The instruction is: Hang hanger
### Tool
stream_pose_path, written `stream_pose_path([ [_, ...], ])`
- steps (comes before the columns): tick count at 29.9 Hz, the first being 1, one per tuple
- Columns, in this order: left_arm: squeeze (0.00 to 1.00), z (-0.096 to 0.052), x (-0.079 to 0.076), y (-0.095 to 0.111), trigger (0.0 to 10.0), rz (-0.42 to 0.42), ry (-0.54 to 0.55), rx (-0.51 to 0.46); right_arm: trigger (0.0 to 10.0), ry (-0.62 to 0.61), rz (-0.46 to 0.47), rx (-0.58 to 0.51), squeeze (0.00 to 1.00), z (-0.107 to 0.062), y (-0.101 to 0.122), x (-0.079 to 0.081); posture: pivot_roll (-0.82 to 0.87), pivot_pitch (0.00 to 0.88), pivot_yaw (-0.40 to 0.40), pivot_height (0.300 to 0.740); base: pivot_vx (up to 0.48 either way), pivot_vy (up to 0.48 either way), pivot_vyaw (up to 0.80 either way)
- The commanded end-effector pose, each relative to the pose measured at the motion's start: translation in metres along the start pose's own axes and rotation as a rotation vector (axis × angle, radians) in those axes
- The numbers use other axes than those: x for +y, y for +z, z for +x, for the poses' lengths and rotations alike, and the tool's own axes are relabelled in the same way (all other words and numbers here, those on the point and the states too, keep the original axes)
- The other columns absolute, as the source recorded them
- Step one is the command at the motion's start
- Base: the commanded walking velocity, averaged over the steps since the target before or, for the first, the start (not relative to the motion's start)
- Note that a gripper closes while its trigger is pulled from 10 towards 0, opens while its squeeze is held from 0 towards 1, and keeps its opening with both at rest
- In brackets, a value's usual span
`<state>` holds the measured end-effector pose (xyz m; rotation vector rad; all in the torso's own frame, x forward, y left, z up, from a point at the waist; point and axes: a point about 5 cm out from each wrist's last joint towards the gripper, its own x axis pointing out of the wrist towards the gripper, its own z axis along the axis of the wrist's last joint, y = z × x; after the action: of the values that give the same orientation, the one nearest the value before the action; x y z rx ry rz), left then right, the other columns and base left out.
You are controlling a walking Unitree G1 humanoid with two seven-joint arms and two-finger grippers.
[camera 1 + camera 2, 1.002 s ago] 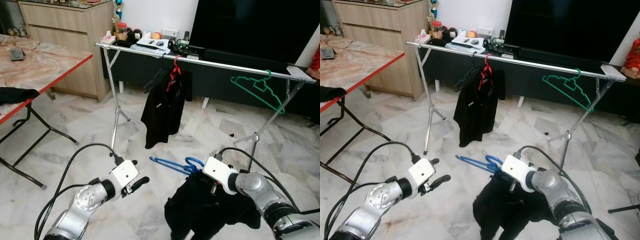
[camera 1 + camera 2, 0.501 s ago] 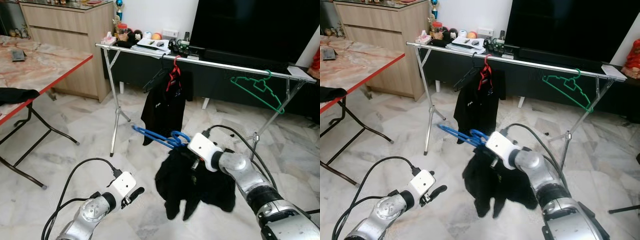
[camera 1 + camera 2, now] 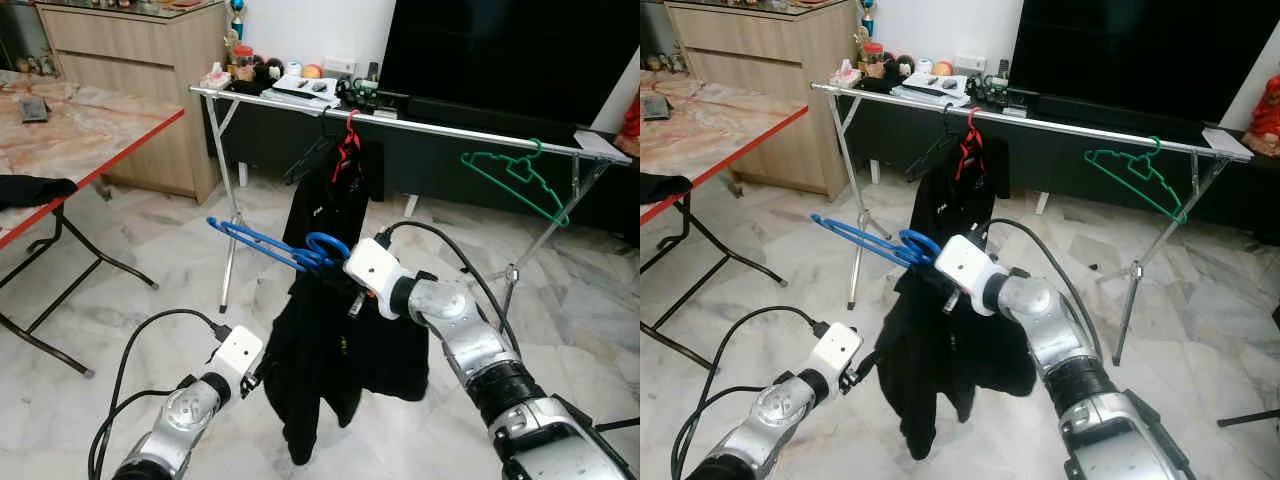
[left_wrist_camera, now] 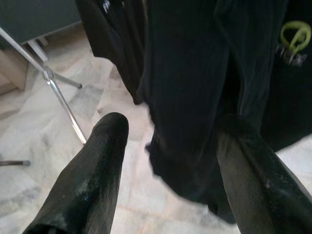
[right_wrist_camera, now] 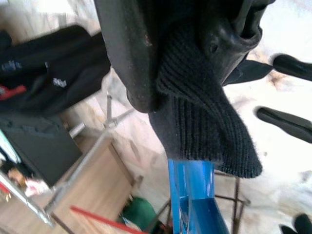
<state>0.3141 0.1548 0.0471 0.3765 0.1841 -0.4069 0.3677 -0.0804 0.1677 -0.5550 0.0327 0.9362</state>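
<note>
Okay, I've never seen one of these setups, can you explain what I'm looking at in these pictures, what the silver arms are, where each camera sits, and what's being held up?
This is a walking humanoid robot with two silver arms; each ends in jaws of two long black fingers. The two wide pictures come from a pair of cameras on its head, looking forward and down at a marble floor. The two close-up pictures come from cameras on the wrists, looking along the fingers.

The right gripper is shut on a blue hanger with a black garment draped from it, lifted off the floor in front of a metal clothes rail. On that rail hang a black shirt on a red hanger and an empty green hanger.

The left gripper is low, fingers apart, right by the hanging garment. A red-edged table stands to the left.
</note>
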Motion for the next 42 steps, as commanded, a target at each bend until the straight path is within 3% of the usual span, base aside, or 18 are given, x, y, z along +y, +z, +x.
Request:
stream_pose_path([
  [1,0.0,0.003,-0.001,0.004,10.0,-0.004,-0.006,-0.012,0.0,-0.005,-0.008,-0.035,0.0,-0.002,0.009,-0.003,0.06,0.042,-0.089,0.74,0.0,0.0,0.0],
  [8,0.0,0.005,0.003,0.003,10.0,0.005,0.02,-0.003,0.0,0.012,0.003,-0.043,0.0,-0.001,0.014,0.004,0.06,0.055,-0.088,0.74,0.0,0.0,0.0],
  [13,0.0,0.005,0.003,0.003,10.0,0.002,0.017,-0.004,0.0,0.015,0.001,-0.049,0.0,-0.002,0.019,0.004,0.06,0.058,-0.089,0.74,0.0,0.0,0.0],
  [18,0.0,0.004,0.001,0.004,10.0,0.032,-0.055,-0.004,0.0,0.005,-0.001,-0.055,0.0,-0.001,0.025,0.001,0.06,0.059,-0.09,0.74,0.0,0.0,0.0],
  [36,0.0,0.007,0.002,0.004,10.0,0.024,-0.044,0.012,0.0,0.02,-0.008,-0.088,0.0,0.0,0.038,0.003,0.06,0.057,-0.097,0.74,0.0,0.0,0.0],
  [42,0.0,0.008,-0.005,0.007,10.0,0.019,-0.117,-0.006,0.0,0.027,-0.015,-0.088,0.0,0.001,0.039,0.003,0.06,0.056,-0.098,0.74,0.0,0.0,0.0],
])
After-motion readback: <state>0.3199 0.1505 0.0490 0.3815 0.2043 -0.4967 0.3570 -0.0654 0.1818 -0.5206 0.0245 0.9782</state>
